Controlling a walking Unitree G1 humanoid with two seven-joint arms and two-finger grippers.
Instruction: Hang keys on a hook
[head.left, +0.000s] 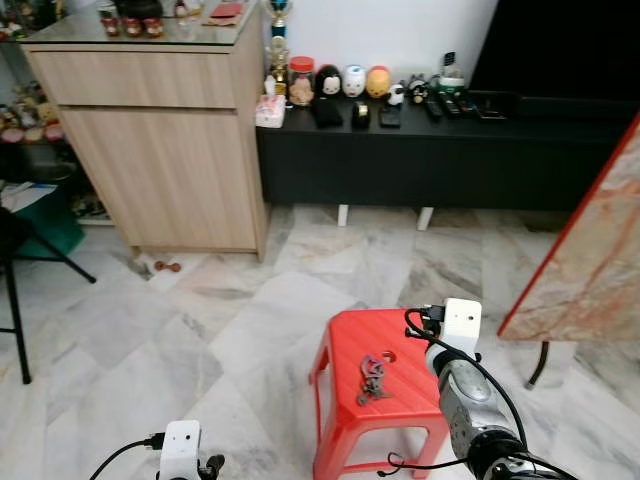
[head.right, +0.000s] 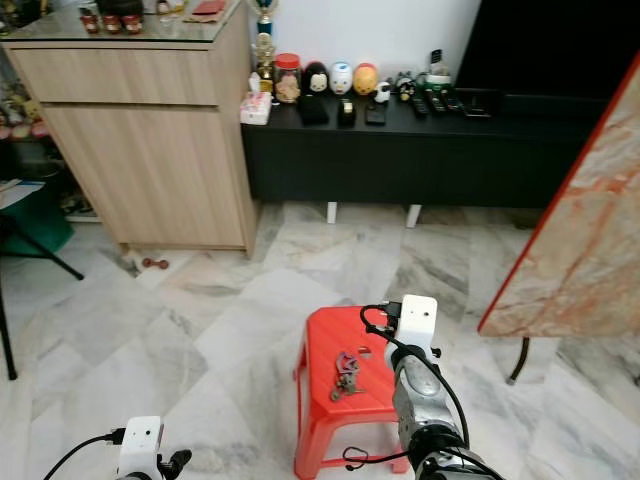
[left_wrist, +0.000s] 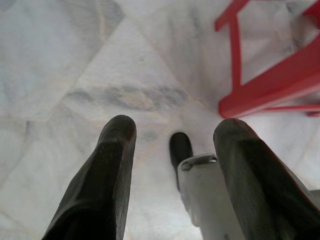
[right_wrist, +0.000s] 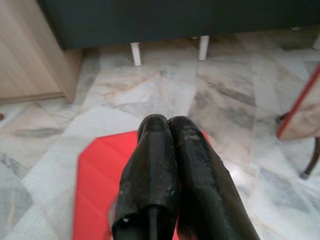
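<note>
**Keys wait on the red stool, right arm is closest**

The right gripper (right_wrist: 167, 150) has its jaws pressed together with nothing between them. It hangs over the far part of the red stool (head.left: 345, 345). The keys (head.left: 373, 379) lie on the seat, just to the robot's left of that arm, long way front to back. The left gripper (left_wrist: 172, 150) hangs well above the floor, jaws spread, farther away.

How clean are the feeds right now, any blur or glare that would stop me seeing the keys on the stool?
Left eye view: evenly lit and sharp, keys distinct on the red stool. Right eye view: the same, mild sheen on the marble floor. Left wrist view: left gripper fingers close and soft. Right wrist view: right gripper fingers block the stool top, its edges blurred.
</note>
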